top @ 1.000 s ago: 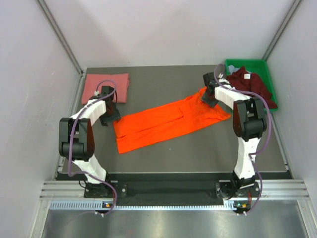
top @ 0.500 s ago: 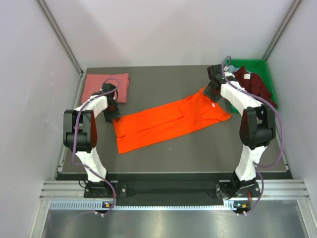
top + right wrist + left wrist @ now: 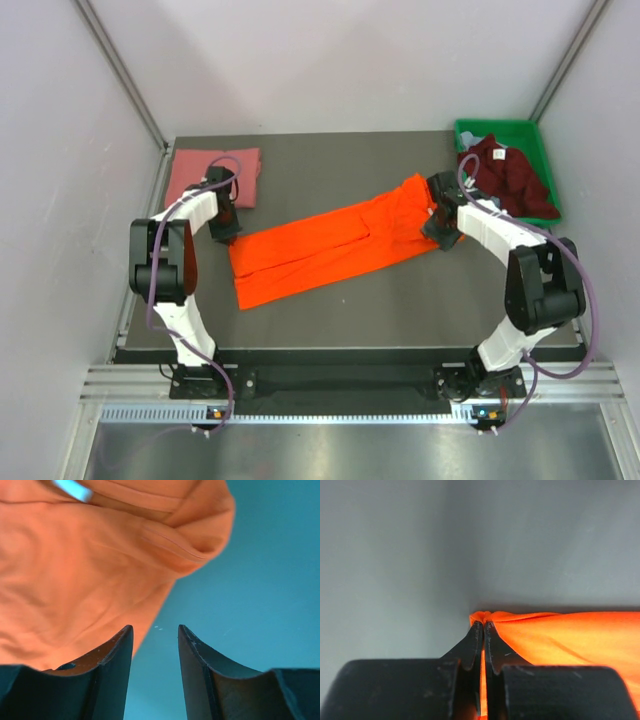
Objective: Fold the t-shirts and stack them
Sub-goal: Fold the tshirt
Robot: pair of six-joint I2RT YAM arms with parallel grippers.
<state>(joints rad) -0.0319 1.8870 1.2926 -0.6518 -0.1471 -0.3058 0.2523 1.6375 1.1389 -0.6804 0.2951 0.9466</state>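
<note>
Closure on the left is the news: the left jaws, which stood apart a second ago, are now shut on the far-left corner of the orange t-shirt [image 3: 330, 245]. My left wrist view shows a small bunch of orange cloth pinched right at the tips, with the rest of the fabric running off to the right. The shirt itself has not shifted. It lies as a long folded strip slanting across the middle of the counter [image 3: 400, 300], from near-left up to far-right. Over the same second the right jaws have swung from the strip's far-right corner down to its right end. They stand open just above it, with orange cloth under one finger and bare counter in the gap, so they hold nothing yet. I read this as one end secured and the other about to be taken. Once the right side closes on its corner, I would expect to lift both ends and fold the strip across. My worry is that the right jaws sit mostly off the cloth and may catch only a thin edge. The salmon pink t-shirt [image 3: 212, 175] rests folded at the far-left corner, just beyond the left jaws. The dark maroon t-shirt [image 3: 510, 175] is draped over the green bin [image 3: 500, 128], so the stack is barely begun.
</note>
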